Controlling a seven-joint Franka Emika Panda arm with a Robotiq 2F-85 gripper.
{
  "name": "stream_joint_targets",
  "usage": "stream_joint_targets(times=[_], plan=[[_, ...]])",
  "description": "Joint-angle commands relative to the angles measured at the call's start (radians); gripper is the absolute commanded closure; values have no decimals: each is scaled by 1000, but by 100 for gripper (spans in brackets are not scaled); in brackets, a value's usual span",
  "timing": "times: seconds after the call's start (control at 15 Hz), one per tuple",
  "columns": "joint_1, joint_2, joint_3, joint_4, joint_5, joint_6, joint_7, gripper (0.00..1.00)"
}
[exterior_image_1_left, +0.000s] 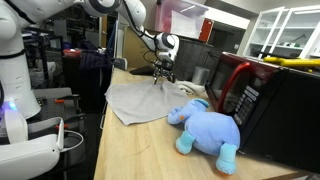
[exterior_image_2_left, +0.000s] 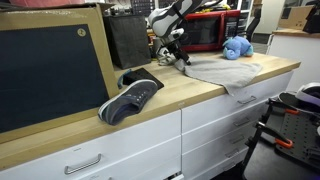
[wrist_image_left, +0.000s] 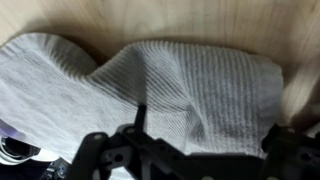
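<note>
A grey ribbed cloth (exterior_image_1_left: 140, 98) lies rumpled on the wooden counter (exterior_image_1_left: 140, 150), seen in both exterior views, cloth (exterior_image_2_left: 225, 72). My gripper (exterior_image_1_left: 164, 72) hangs just over the cloth's far edge, pointing down, gripper (exterior_image_2_left: 170, 55). In the wrist view the cloth (wrist_image_left: 170, 85) fills most of the picture with a raised fold in the middle. My gripper (wrist_image_left: 205, 140) stands open above that fold, its dark fingers wide apart and nothing held between them. Whether the fingertips touch the fabric cannot be told.
A blue plush toy (exterior_image_1_left: 208, 128) lies beside the cloth, in front of a red microwave (exterior_image_1_left: 265, 100). A dark shoe (exterior_image_2_left: 130, 97) sits on the counter near a cardboard box with a dark panel. Drawers (exterior_image_2_left: 215, 125) run under the counter's front edge.
</note>
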Motion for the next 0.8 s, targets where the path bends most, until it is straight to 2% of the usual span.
stream_joint_targets(times=[0.0,0.2,0.53,0.73], plan=[[-9,-17,23,1,21,-27,-58,0],[-10,-19,35,4,35,-11,-65,0],[-26,-22,61,25,110,-72,-78,0],[-47,-18,89,66,201,-164,-104,0]])
